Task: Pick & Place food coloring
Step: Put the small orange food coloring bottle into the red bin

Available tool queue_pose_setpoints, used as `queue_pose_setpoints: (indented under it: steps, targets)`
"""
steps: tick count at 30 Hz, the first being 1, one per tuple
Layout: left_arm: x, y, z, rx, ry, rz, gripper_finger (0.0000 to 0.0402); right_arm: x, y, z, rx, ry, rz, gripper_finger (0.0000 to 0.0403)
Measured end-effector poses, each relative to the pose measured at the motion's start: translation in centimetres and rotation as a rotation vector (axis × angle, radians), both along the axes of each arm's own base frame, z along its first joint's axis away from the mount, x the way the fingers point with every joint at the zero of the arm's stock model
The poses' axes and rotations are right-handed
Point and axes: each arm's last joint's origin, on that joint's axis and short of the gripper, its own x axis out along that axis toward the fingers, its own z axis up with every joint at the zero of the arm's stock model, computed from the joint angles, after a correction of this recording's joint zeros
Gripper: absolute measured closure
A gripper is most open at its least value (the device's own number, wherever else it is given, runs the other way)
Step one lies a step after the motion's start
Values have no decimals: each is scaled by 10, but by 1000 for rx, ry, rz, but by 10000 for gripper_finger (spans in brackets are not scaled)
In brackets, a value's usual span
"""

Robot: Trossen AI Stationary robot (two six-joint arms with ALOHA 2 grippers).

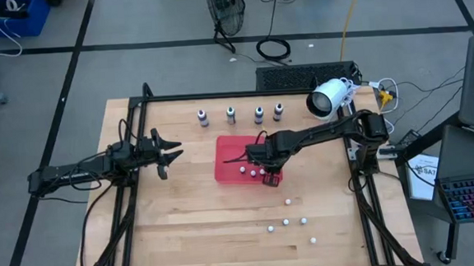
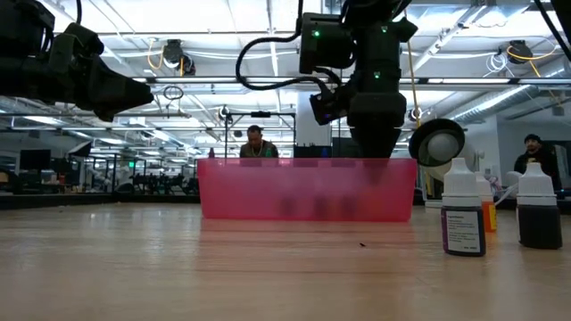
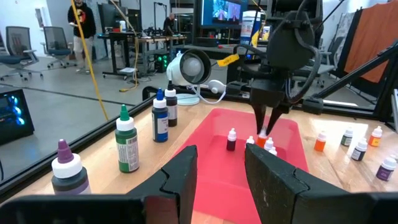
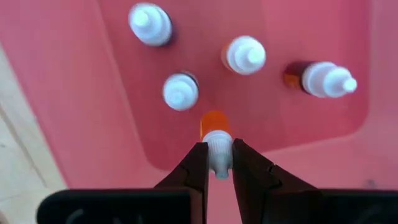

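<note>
Food coloring bottle (image 4: 216,134), orange w/ white cap, sits pinched by its cap in the right gripper (image 4: 217,163) over the red tray (image 1: 226,158); four more bottles stand just beyond it. Left gripper (image 1: 165,150) hangs open, well apart from tray.

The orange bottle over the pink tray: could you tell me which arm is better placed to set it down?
Right: its end effector already grips the orange bottle above the pink tray; the left end effector waits open, off to the side.

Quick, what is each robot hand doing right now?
Left gripper: open, holding nothing, beside the tray.
Right gripper: shut on a small orange bottle, over the tray.
</note>
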Motion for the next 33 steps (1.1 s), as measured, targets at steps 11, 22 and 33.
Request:
queue_pose_setpoints:
  steps: [11,22,33]
  targets:
    - [0,0,0,0,0,0,265,-1,0,-5,1,-14,-4,364]
    - [0,0,0,0,0,0,265,1,0,-5,5,-34,-38,295]
    - [0,0,0,0,0,0,265,-21,1,30,21,-28,-154,305]
